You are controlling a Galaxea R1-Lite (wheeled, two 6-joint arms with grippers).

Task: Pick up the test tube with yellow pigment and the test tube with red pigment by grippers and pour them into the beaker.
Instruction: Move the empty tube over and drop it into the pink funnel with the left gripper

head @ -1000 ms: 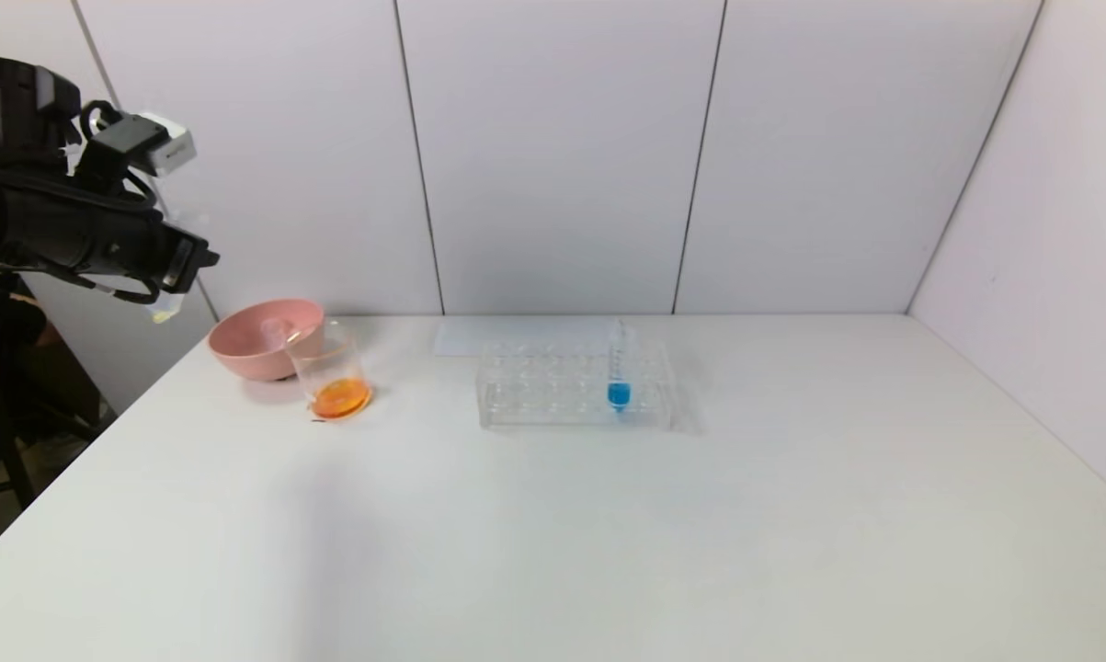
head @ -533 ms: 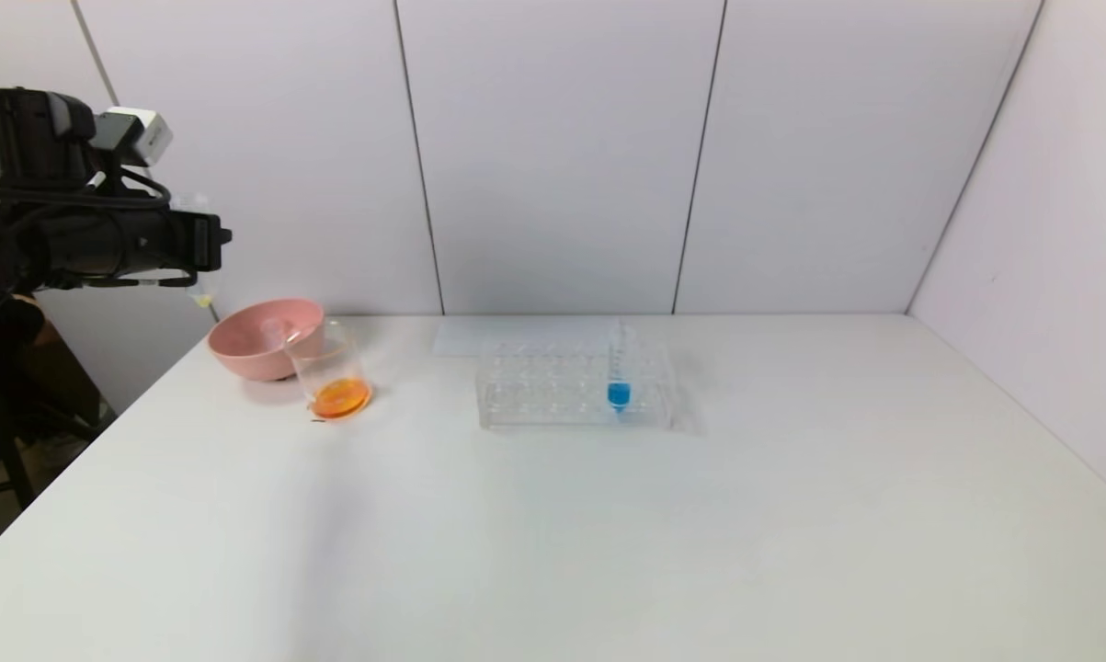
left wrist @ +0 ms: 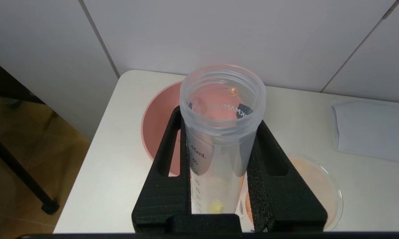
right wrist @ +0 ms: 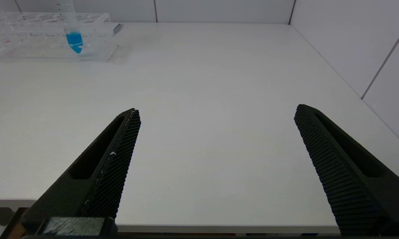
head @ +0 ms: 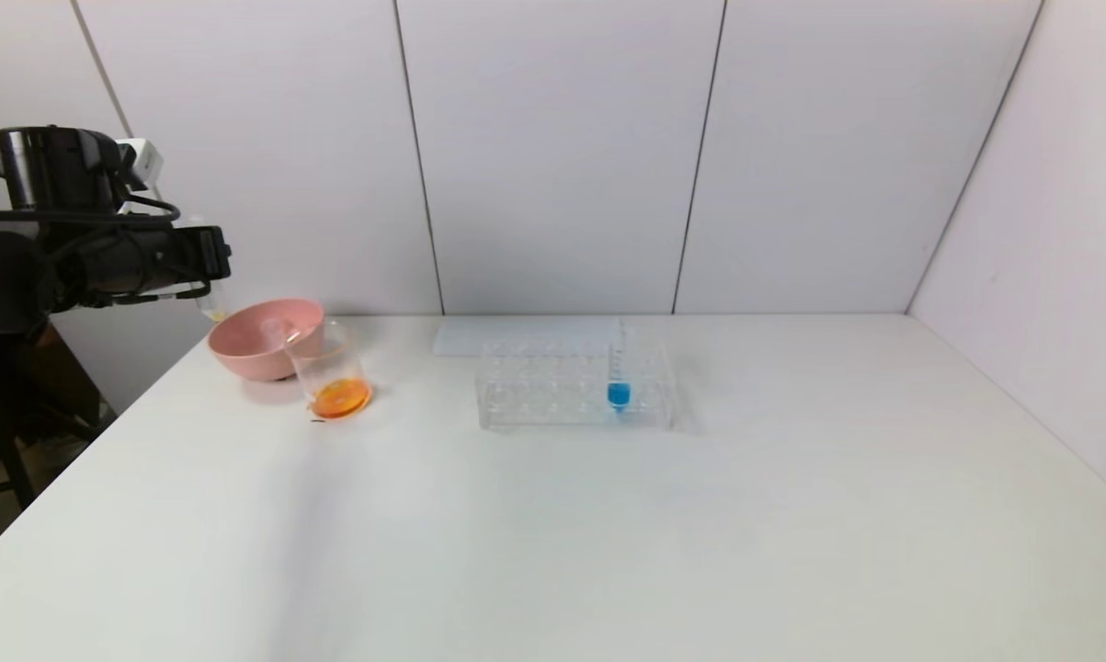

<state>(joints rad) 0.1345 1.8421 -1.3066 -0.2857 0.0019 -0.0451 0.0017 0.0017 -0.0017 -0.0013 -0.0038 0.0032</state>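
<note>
1. My left pincer [left wrist: 221, 132] is clamped tight on the test tube with yellow pigment [left wrist: 222, 126]. The tube is basically drained; only a small yellow blob sits down near its rounded bottom, back between my fingers [left wrist: 167, 172].

2. In the head view that left pincer [head: 205, 256] is up in the air off the worktop's [head: 608, 515] left far corner, with the tube's end poking out below it.

3. Straight under and just ahead of the tube's open mouth is the pink bowl [head: 263, 336]. There's something pale lying in it that I can't make out.

4. The beaker [head: 330, 372] stands touching the bowl, on the side away from my left pincer, with orange liquid pooled in the bottom.

5. Well further off is the clear tube rack [head: 575, 391], with a blue-liquid tube [head: 619, 372] standing upright in it.

6. My right pincer [right wrist: 216, 114] is spread wide, holding nothing, low over the near worktop edge, rack far ahead of it.
</note>
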